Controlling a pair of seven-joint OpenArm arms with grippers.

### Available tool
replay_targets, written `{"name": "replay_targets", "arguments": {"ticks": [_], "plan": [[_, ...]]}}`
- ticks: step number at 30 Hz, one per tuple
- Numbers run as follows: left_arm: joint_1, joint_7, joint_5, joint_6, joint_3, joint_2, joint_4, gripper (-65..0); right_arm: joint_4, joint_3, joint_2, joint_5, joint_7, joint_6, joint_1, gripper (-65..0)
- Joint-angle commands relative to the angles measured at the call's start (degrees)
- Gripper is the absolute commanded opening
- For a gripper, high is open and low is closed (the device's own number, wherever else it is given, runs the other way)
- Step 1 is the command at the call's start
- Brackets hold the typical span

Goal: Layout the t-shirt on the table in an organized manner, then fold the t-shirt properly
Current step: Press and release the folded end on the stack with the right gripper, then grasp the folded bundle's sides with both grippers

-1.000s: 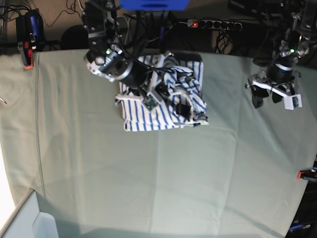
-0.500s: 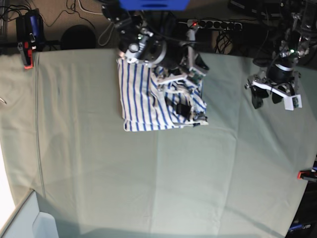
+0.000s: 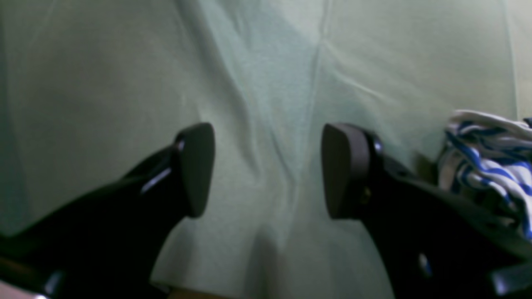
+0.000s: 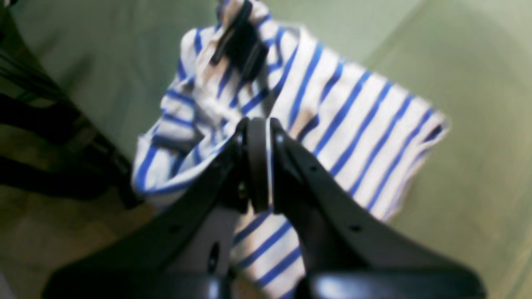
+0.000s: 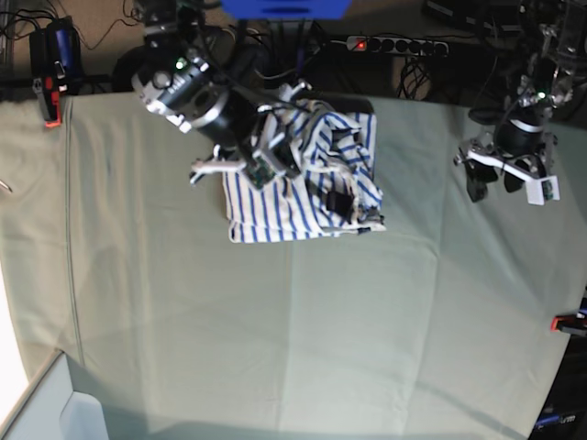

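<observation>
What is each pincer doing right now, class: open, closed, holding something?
Left pincer: open, empty, above the table.
Right pincer: closed over the t-shirt; whether it pinches cloth cannot be told.

The t-shirt [image 5: 303, 183] is white with thin blue stripes and lies bunched in a rough, partly folded block at the far middle of the desk [image 5: 367, 321]. Its near edge is fairly straight, with the stripes running toward that edge, while its upper right part is rumpled into loose folds with dark patches showing among them. In the right wrist view the shirt [image 4: 341, 120] is blurred, one flat striped panel spreading to the right and crumpled cloth with a dark tag-like piece at the top. The desk is covered in pale grey-green cloth with faint creases.
</observation>
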Motion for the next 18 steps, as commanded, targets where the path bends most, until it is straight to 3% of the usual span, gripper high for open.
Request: {"name": "replay_targets", "arguments": {"ticks": [1,10,18], "plan": [[-0.4,-1.3,0.2,-0.1,-0.4,-0.8,0.8,-25.4,-0.3,-0.3,-0.5,1.1,1.3,0.3,0.0,-65.0],[-0.2,-1.1,0.2,-0.1,-0.3,-0.8,1.0,-25.4,-9.4,-0.6,-0.5,1.1,1.5,0.3,0.2,-65.0],[-0.2,-1.1,0.1,-0.1,-0.2,-0.8,0.9,-25.2,-13.5,-10.3,-0.5,1.1,3.5,0.3,1.0,-65.0]]}}
